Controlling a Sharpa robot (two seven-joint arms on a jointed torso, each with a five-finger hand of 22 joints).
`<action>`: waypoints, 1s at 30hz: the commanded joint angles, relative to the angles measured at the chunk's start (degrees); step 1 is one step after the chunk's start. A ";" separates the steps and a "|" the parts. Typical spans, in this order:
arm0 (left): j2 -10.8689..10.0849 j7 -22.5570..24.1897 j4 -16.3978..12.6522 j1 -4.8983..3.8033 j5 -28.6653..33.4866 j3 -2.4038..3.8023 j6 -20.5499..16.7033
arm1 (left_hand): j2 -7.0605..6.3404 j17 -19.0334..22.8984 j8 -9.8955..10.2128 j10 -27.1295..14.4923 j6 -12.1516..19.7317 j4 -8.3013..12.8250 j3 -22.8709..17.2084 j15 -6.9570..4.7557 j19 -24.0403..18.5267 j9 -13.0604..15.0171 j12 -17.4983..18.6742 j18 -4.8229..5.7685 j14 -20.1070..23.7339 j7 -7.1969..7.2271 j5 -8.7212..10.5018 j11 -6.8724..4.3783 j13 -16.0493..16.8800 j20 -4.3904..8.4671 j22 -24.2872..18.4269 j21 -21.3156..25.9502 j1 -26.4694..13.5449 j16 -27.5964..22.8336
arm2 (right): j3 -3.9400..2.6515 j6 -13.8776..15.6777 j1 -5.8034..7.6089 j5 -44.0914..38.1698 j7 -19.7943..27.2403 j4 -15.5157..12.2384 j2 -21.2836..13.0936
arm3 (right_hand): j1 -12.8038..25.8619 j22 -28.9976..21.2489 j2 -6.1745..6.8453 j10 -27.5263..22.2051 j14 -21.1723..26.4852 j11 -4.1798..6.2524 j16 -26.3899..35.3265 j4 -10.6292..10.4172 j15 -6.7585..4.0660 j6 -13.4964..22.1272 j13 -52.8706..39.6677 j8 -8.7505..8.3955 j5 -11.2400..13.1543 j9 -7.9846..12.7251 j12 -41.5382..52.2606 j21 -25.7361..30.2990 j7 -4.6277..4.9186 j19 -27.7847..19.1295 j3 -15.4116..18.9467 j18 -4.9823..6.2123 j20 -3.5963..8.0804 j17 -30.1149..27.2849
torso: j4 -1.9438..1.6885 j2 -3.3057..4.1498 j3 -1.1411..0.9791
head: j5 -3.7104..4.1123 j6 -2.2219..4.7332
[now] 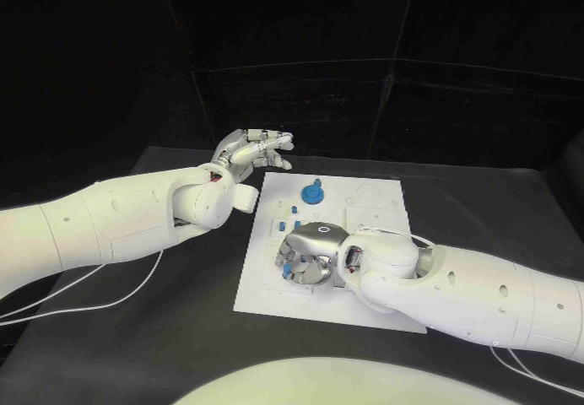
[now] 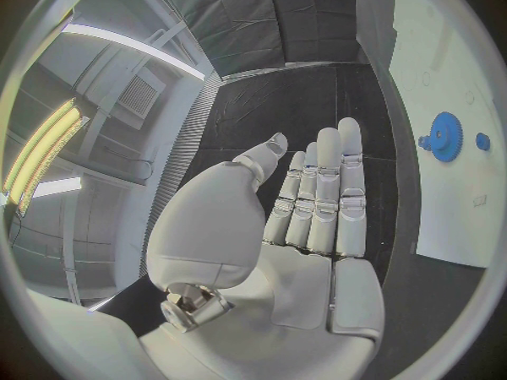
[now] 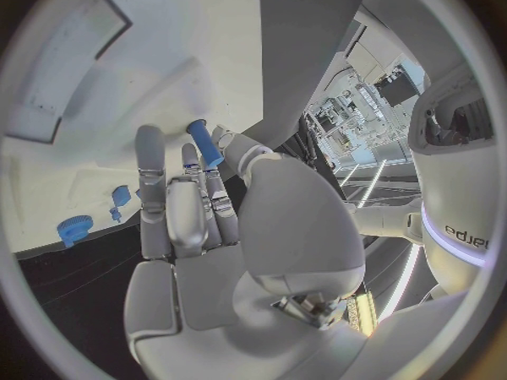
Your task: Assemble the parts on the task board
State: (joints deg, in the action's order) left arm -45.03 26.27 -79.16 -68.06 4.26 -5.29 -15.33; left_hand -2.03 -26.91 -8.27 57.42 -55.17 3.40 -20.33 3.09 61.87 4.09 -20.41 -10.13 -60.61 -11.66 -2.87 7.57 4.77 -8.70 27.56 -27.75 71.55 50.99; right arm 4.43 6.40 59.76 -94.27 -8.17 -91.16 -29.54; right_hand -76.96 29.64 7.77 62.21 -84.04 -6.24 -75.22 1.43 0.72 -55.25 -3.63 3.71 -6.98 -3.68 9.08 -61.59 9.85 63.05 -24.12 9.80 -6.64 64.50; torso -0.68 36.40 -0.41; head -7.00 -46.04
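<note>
The right hand (image 1: pixel 310 253) covers the middle of the task board (image 1: pixel 377 202), hiding the parts beneath it. The small blue parts (image 1: pixel 283 226) beside it are pegs. In the left wrist view the blue gear (image 2: pixel 446 137) sits near the circle's rim, its shape bent.

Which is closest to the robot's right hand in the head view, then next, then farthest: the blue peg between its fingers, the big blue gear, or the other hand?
1. Blue peg: between the right hand's opening fingers, low on the task board.
2. Blue gear: farther up the board.
3. Left hand: beyond the board's far left corner, holding nothing.
</note>
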 commanded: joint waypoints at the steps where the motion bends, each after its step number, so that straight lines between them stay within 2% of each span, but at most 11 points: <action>1: -0.06 0.22 -0.08 -0.10 -0.42 0.01 0.81 | 0.09 0.07 -0.26 -0.46 0.38 0.47 0.01 0.09 -0.08 0.07 -0.36 -0.27 0.41 -0.05 -0.11 0.01 0.09 -0.23 -0.09 0.35 0.69 0.30 | 0.00 1.96 0.05 -0.15 0.95 -0.29 -0.13 | 0.47 -0.13 0.01 -0.20 -1.17 0.20 0.20 0.05 0.26 0.54 -0.11 0.02 -0.20 -0.08 0.16 0.27 0.01 -0.20 0.43 0.38 -0.20 -0.09 | -0.02 -0.01 0.00 | 0.01 -0.01; 5: -0.09 0.21 -0.09 -0.10 -0.42 0.01 0.81 | 0.19 0.21 -0.43 -0.55 0.40 0.54 0.08 0.10 -0.10 0.09 -0.61 -0.26 0.52 -0.05 -0.11 0.01 0.09 -0.22 -0.14 0.37 0.77 0.38 | 0.00 2.69 0.02 -0.14 1.13 -0.57 -0.32 | 0.94 -0.78 0.60 -0.63 -1.11 0.19 0.30 -0.04 0.27 0.99 -0.07 0.02 -0.55 -0.11 0.15 0.66 -0.05 -0.53 1.39 0.47 -0.20 -0.27 | -0.02 0.00 -0.01 | -0.01 -0.01; 9: -0.15 0.19 -0.11 -0.10 -0.42 0.01 0.80 | 0.19 0.21 -0.43 -0.55 0.40 0.54 0.08 0.10 -0.10 0.09 -0.61 -0.26 0.52 -0.05 -0.11 0.01 0.09 -0.22 -0.14 0.37 0.77 0.38 | 0.01 5.60 -0.02 0.35 2.24 -1.12 -0.90 | 1.55 -3.44 1.41 -6.10 -0.29 -0.08 1.62 -0.26 0.52 4.28 -0.14 -0.06 -1.67 -0.05 -0.61 2.63 -0.29 -2.17 5.57 0.77 -0.44 -2.35 | -0.01 -0.02 -0.01 | 0.06 0.13; 11: -0.16 0.19 -0.10 -0.10 -0.42 0.01 0.82 | 0.19 0.21 -0.43 -0.55 0.40 0.54 0.08 0.10 -0.10 0.09 -0.61 -0.26 0.52 -0.05 -0.11 0.01 0.09 -0.22 -0.14 0.37 0.77 0.38 | 0.00 7.35 -0.04 0.81 3.20 -1.68 -1.58 | 0.94 -3.88 0.79 -8.65 0.41 -0.45 2.60 -0.32 0.78 5.46 -0.51 0.33 -2.24 -0.26 0.55 3.37 -0.45 -2.51 8.78 0.75 -0.80 -3.86 | 0.02 -0.07 -0.02 | 0.09 0.13; 18: -0.25 0.11 0.01 -0.10 -0.43 0.01 0.86 | 0.19 0.21 -0.43 -0.55 0.40 0.54 0.08 0.10 -0.10 0.09 -0.61 -0.26 0.52 -0.05 -0.11 0.01 0.09 -0.22 -0.14 0.37 0.77 0.38 | -0.17 10.80 0.20 3.78 5.83 -4.99 -5.85 | 0.55 -4.22 0.22 -10.12 0.44 -0.33 2.71 -0.82 0.79 5.95 -0.73 0.45 -3.49 -0.30 3.52 3.77 -0.36 -2.22 13.62 0.81 -0.74 -4.44 | 0.05 -0.26 0.01 | 0.59 0.62; 21: -0.26 0.16 0.07 -0.09 -0.43 0.00 0.79 | 0.19 0.21 -0.43 -0.55 0.40 0.54 0.08 0.10 -0.10 0.09 -0.61 -0.26 0.52 -0.05 -0.11 0.01 0.09 -0.22 -0.14 0.37 0.77 0.38 | -0.47 12.96 0.75 6.42 8.10 -6.41 -7.90 | 1.27 -4.39 0.18 -10.62 0.38 -0.29 2.61 -1.93 0.71 6.07 -0.78 0.49 -5.75 -0.30 5.10 3.96 -0.29 -2.07 17.03 0.82 -0.69 -4.47 | 0.11 -0.40 0.01 | 0.79 0.84; 24: -0.29 0.22 0.11 -0.09 -0.43 -0.01 0.71 | 0.19 0.21 -0.43 -0.55 0.40 0.54 0.08 0.10 -0.10 0.09 -0.61 -0.26 0.52 -0.05 -0.11 0.01 0.09 -0.22 -0.14 0.37 0.77 0.38 | -1.06 15.42 1.56 10.92 10.92 -7.93 -10.43 | 1.36 -4.52 -0.55 -10.21 0.28 -0.03 2.46 -2.85 0.58 6.04 -0.89 0.55 -6.63 -0.32 6.93 4.10 -0.14 -1.93 19.59 0.83 -0.59 -4.40 | 0.19 -0.51 0.04 | 1.10 1.10; 26: -0.29 0.24 0.11 -0.09 -0.42 -0.01 0.68 | 0.19 0.21 -0.43 -0.55 0.40 0.54 0.08 0.10 -0.10 0.09 -0.61 -0.26 0.52 -0.05 -0.11 0.01 0.09 -0.22 -0.14 0.37 0.77 0.38 | -1.39 16.30 2.25 15.41 12.02 -9.01 -12.63 | 0.94 -4.51 -1.54 -8.88 -0.17 0.02 1.82 -3.20 0.53 4.81 -1.03 1.07 -6.49 -0.49 8.51 3.97 0.15 -1.58 20.55 0.82 -0.49 -3.55 | 0.21 -0.56 0.08 | 1.50 1.36; 28: -0.28 0.24 0.07 -0.09 -0.42 -0.02 0.69 | 0.19 0.21 -0.43 -0.55 0.40 0.54 0.08 0.10 -0.10 0.09 -0.61 -0.26 0.52 -0.05 -0.11 0.01 0.09 -0.22 -0.14 0.37 0.77 0.38 | -1.64 16.60 3.04 21.01 12.12 -10.05 -15.75 | 0.37 -3.31 -2.98 -5.40 -0.77 -0.01 0.79 -3.43 0.47 1.86 -1.45 2.41 -6.44 -0.95 10.71 3.02 0.51 -0.53 20.70 0.66 -0.46 -2.06 | 0.20 -0.61 0.08 | 2.42 1.60; 30: -0.31 0.24 0.02 -0.09 -0.42 -0.02 0.66 | 0.19 0.21 -0.43 -0.55 0.40 0.54 0.08 0.10 -0.10 0.09 -0.61 -0.26 0.52 -0.05 -0.11 0.01 0.09 -0.22 -0.14 0.37 0.77 0.38 | -1.75 16.92 3.51 25.56 11.56 -10.51 -18.58 | 0.15 -0.37 -4.16 -0.80 -1.35 0.89 -0.47 -3.82 -0.06 -0.30 -2.24 3.39 -8.27 -1.25 13.12 1.22 -0.03 1.15 20.46 0.31 -0.18 -0.14 | 0.27 -0.70 0.16 | 3.33 1.77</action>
State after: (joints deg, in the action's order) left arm -45.31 26.16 -79.07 -68.07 4.26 -5.32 -15.29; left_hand -1.74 -26.74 -8.50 57.42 -55.17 3.57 -20.16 3.29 61.87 4.09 -20.85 -10.12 -60.41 -11.66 -2.87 7.57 4.77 -8.70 27.48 -27.75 71.85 50.99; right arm 2.70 19.88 63.02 -80.30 1.08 -101.41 -46.92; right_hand -76.75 28.16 4.15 59.64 -83.86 -5.68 -75.21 -1.93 0.90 -54.71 -5.59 6.69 -14.47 -4.82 21.28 -59.68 10.04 63.53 -3.61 9.80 -6.93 63.63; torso -0.49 35.82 -0.34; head -4.50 -44.47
